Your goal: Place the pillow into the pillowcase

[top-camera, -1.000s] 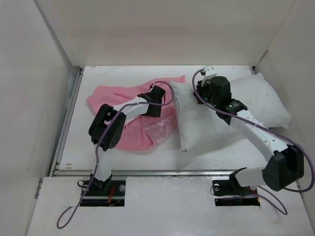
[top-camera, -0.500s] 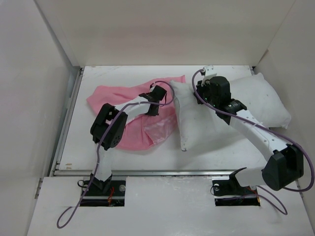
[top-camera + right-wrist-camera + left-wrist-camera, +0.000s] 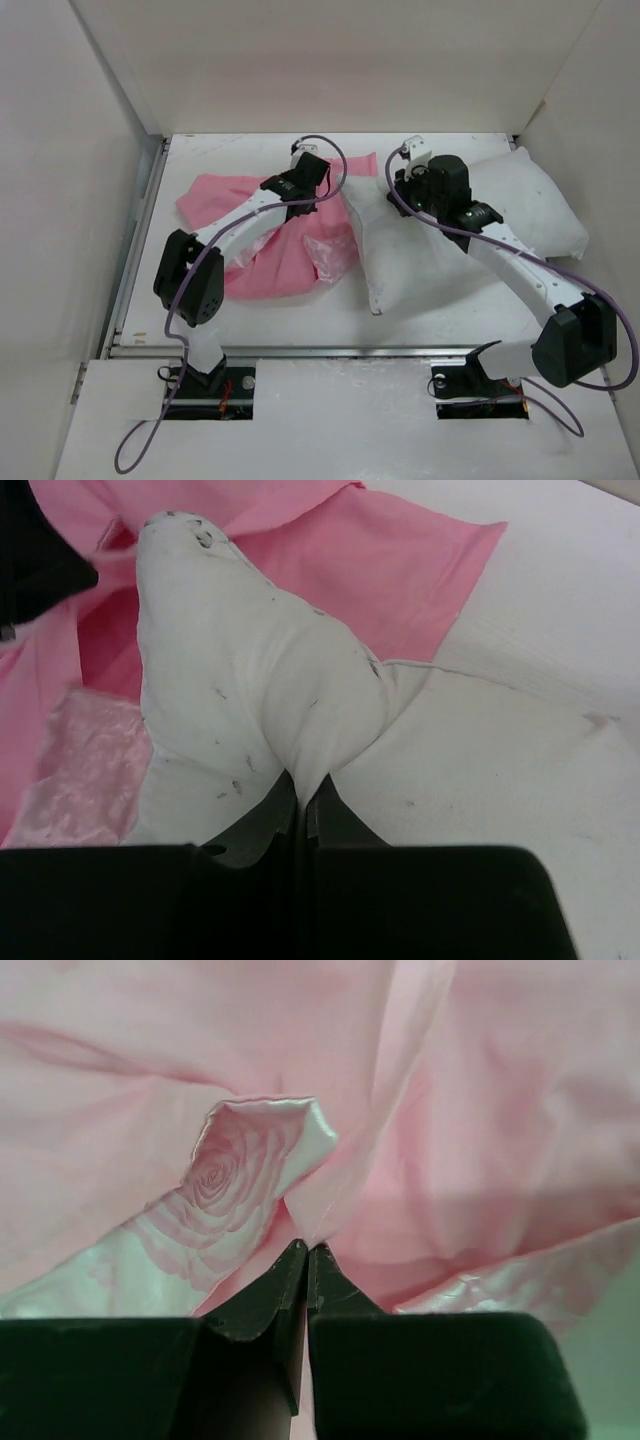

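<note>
The pink pillowcase (image 3: 262, 262) lies crumpled on the left half of the table, one shiny rose-patterned fold showing. My left gripper (image 3: 298, 192) is shut on a pinch of it (image 3: 330, 1190) and holds that part lifted near the table's back. The white pillow (image 3: 520, 205) lies on the right, its left end bunched up beside the pillowcase. My right gripper (image 3: 412, 190) is shut on a fold of the pillow (image 3: 300, 710) near that left end. In the right wrist view the pillow's corner (image 3: 170, 530) rests over the pink cloth (image 3: 400, 560).
White walls close in the table at the back and both sides. A metal rail (image 3: 300, 350) runs along the table's near edge, and another (image 3: 138, 240) along its left side. Purple cables loop off both arms.
My left gripper has moved toward the back of the table, pulling the pinched pillowcase with it. My right gripper has shifted slightly left with the pillow's end.
</note>
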`<state>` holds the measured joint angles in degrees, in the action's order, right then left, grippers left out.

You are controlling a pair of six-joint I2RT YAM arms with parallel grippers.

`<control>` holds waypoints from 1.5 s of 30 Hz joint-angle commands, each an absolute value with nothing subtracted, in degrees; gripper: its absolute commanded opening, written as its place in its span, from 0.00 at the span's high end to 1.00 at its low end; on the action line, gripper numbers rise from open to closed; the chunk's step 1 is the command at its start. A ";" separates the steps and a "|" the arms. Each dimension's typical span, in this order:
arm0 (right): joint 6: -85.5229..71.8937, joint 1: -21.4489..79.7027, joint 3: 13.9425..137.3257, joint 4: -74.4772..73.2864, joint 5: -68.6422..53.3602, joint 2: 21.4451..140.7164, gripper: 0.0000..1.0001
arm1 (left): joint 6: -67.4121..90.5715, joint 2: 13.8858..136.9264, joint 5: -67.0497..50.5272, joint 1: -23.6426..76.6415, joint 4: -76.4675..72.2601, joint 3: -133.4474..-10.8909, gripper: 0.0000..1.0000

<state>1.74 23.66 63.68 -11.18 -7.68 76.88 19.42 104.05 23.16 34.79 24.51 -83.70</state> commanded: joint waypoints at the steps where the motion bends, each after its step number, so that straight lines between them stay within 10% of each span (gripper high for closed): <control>1: 6.93 23.64 64.07 -9.91 -18.79 75.32 1.00 | 20.39 97.57 24.97 34.98 24.96 -86.31 1.00; 16: 15.21 33.04 76.72 -16.70 -23.38 92.89 1.00 | 20.92 91.15 26.02 41.04 28.12 -86.22 1.00; 30: -7.35 33.66 84.64 15.17 -3.35 100.63 1.00 | 23.29 85.78 19.69 43.76 28.12 -81.04 1.00; 45: -27.76 29.80 93.59 17.42 22.74 113.12 1.00 | 24.87 78.14 17.84 44.30 34.10 -77.43 1.00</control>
<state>-20.23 33.28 88.29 12.05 11.60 112.79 23.90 83.44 19.79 43.03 30.00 -77.80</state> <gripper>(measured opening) 0.058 0.007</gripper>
